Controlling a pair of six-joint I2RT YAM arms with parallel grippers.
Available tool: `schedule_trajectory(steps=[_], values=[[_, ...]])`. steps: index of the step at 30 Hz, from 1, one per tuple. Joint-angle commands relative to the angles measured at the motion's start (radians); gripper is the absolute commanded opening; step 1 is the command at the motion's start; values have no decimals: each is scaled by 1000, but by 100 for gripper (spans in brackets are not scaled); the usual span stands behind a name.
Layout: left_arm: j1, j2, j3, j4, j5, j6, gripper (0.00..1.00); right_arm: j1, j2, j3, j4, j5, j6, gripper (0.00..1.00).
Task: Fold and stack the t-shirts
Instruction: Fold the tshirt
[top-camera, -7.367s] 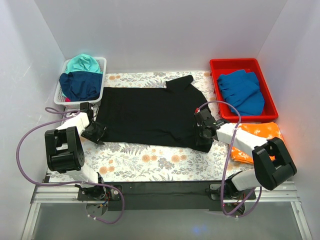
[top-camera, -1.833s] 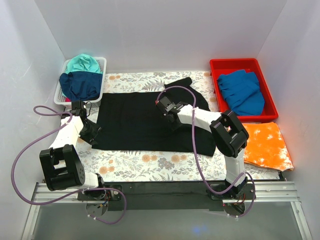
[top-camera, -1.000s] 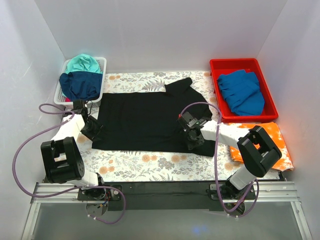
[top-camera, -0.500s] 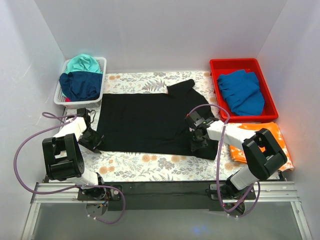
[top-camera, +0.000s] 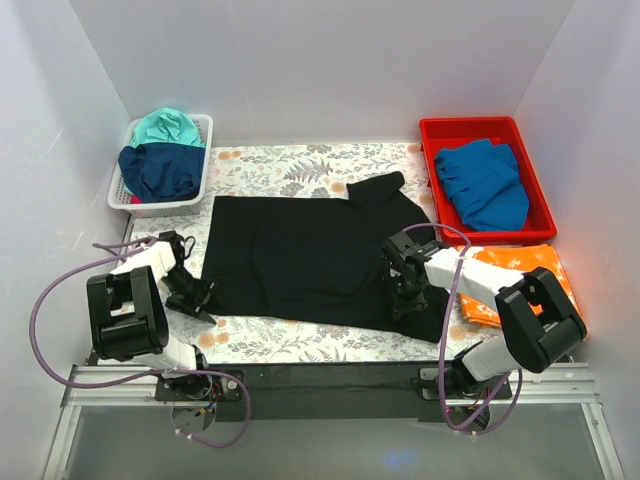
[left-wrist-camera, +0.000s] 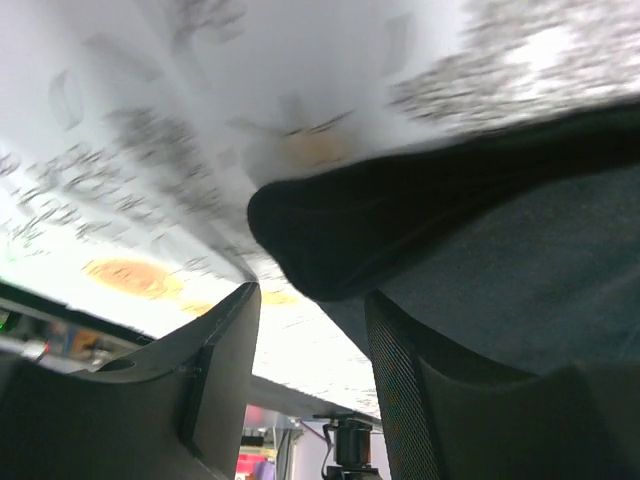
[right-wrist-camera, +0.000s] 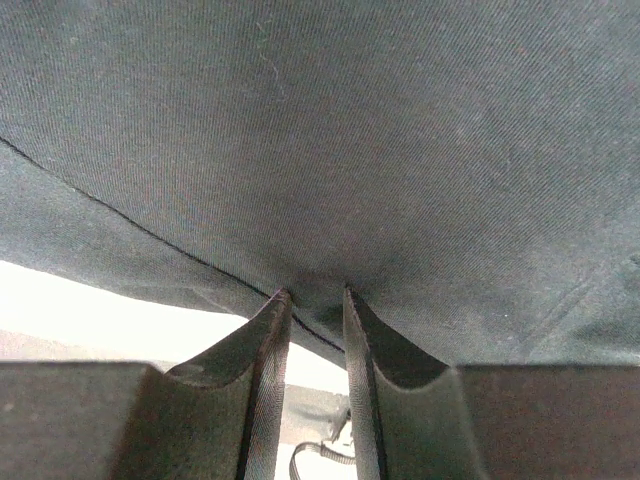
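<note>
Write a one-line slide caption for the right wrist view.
Right claw presses on the black shirt beside its stitched hem.

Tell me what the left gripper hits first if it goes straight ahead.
Probably the black t-shirt: its rolled edge lies just ahead of the left gripper, over the printed table cloth, though how close is unclear.

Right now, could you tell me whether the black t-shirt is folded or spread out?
Spread out: the black t-shirt lies wide and flat on the floral cloth, no half laid over the other.
</note>
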Motion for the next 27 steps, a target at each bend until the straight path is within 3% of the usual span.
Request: schedule_trajectory(steps=[1, 9, 16, 24, 27], values=[[-2, -61, -21, -115, 5, -48, 45, -2, -16, -64, -93, -51, 2, 34], [2, -193, 28, -309, -196, -142, 45, -2, -96, -128, -140, -92, 4, 33], [2, -264, 31, -361, -210, -139, 40, -2, -163, -122, -191, -77, 2, 33], [-1, -268, 298, -205, -187, 39, 40, -2, -170, 114, -203, 98, 5, 33], [-5, -255, 333, -67, -133, 117, 42, -2, -138, 206, -194, 143, -2, 33]])
